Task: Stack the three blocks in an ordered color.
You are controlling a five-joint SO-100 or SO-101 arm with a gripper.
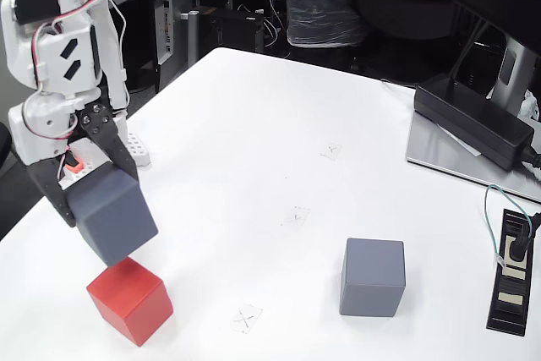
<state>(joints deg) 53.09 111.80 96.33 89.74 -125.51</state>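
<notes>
In the fixed view a bright red block (131, 300) sits on the white table (279, 124) at the lower left. A slate grey block (112, 216) hangs tilted just above it, its lower corner at the red block's top. My gripper (95, 189) is shut on this grey block, black fingers (117, 150) clamping it from both sides. A second grey block (373, 277) stands alone on the table at the lower right, well away from the arm.
A black power brick (473, 120) lies on a grey monitor base at the right edge. A black power strip (513, 272) with a plugged cable sits at the lower right. Small taped X marks (246, 319) dot the table's middle. A white arm base (135, 151) stands at left.
</notes>
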